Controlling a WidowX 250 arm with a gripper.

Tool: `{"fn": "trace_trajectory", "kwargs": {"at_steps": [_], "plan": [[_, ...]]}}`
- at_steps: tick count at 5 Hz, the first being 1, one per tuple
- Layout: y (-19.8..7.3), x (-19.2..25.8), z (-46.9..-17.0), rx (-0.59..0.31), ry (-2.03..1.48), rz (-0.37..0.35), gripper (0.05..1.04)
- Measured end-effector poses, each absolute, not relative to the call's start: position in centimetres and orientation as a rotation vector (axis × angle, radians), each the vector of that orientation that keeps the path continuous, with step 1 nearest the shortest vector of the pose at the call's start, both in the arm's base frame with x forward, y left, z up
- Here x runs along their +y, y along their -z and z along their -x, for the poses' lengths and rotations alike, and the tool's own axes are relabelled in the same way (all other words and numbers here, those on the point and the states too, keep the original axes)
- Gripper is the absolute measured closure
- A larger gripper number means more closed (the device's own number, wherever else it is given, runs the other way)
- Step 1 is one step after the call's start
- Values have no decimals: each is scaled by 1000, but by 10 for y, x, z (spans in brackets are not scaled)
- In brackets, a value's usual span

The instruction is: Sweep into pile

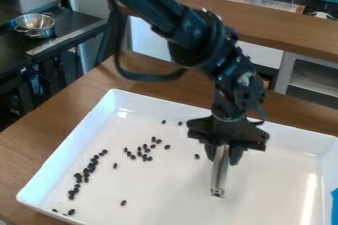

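Beans (86,170) lie scattered in the white tray (165,184), dark and small; we see a ragged line of them along its left part, a looser group nearer the middle, and a few strays apart, one of them close to the gripper (224,155); that gripper hangs over the tray, right of the groups, and we see its jaws closed around the upper end of a slim metal tool (219,177), one on each side; the tool slants slightly, lower end down towards the tray floor, though we cannot tell if they touch; we have the tray on a wooden table (29,142); beyond, a metal bowl (39,32) sits on a dark counter (15,39).
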State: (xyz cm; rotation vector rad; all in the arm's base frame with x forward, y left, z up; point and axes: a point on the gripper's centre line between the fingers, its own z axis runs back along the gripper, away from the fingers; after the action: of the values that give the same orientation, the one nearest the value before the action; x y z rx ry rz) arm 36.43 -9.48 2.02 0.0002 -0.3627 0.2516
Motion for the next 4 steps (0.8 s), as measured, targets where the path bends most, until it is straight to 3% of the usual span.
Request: {"fn": "trace_trajectory", "kwargs": {"at_steps": [2,4], "plan": [[-2,-76,-391,-325,-317,-21,691],[-3,-41,-400,-327,-348,-16,691]]}}
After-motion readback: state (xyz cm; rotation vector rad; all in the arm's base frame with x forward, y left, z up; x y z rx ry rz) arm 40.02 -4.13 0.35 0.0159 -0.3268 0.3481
